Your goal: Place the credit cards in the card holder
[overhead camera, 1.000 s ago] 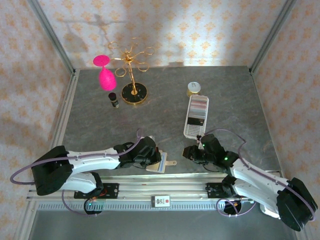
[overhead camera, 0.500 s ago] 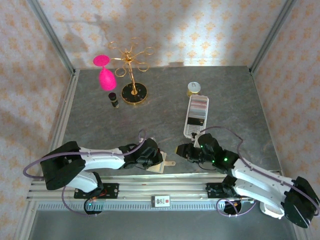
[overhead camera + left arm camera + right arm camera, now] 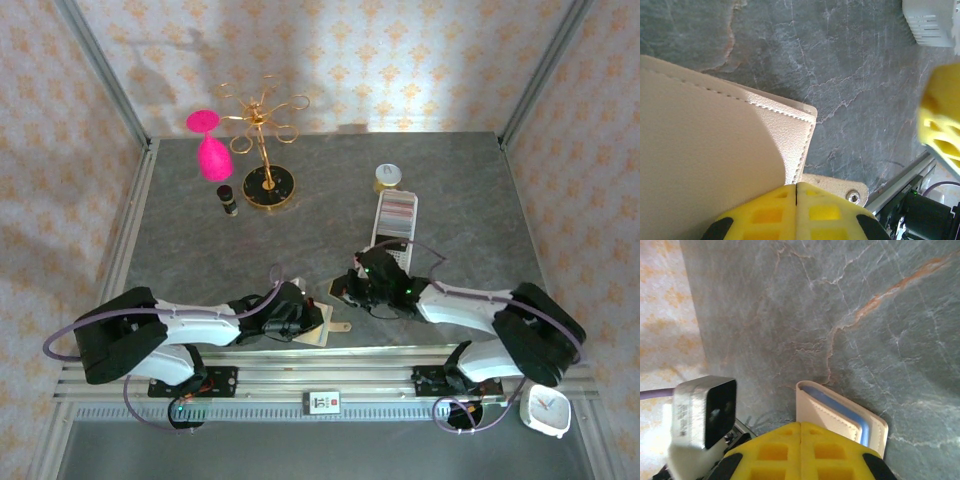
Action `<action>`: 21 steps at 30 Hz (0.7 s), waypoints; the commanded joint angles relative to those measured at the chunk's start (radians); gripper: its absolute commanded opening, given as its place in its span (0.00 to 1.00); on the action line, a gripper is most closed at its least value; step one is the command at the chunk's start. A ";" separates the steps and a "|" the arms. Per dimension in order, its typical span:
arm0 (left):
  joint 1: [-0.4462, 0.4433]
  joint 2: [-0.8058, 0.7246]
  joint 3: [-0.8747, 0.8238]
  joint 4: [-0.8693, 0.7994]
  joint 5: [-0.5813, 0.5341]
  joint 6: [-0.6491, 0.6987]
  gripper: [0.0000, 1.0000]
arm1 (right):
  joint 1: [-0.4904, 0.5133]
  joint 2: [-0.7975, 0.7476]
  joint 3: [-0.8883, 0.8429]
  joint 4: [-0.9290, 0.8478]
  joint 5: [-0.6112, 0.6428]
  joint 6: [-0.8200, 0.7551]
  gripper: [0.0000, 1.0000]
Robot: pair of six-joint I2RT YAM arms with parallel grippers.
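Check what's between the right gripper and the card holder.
Nothing. In the right wrist view the shut right gripper has its fingertips right at the edge of the card holder, no gap visible; bare grey table lies beyond.

A grey marbled tabletop (image 3: 330, 215) carries a gold branched stand (image 3: 267, 186) at 11 o'clock, with a pink goblet (image 3: 210, 150) at its 9 and a small dark bottle (image 3: 229, 199) beside its base. A white-lidded jar (image 3: 388, 178) sits at 1 o'clock, and a white perforated tray (image 3: 397, 196) lies just below it. A white clock (image 3: 545, 410) lies at 5 o'clock, off the tabletop.
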 commanded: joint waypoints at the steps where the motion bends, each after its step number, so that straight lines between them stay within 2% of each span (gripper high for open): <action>1: 0.011 -0.001 -0.040 -0.020 0.023 -0.022 0.00 | 0.002 0.051 0.029 0.057 -0.054 -0.017 0.00; 11: 0.011 0.006 -0.060 0.020 0.031 -0.035 0.00 | 0.012 0.167 0.029 0.081 -0.119 -0.036 0.00; 21: 0.016 0.014 -0.064 0.043 0.039 -0.035 0.00 | 0.033 0.195 -0.021 0.061 -0.101 -0.056 0.00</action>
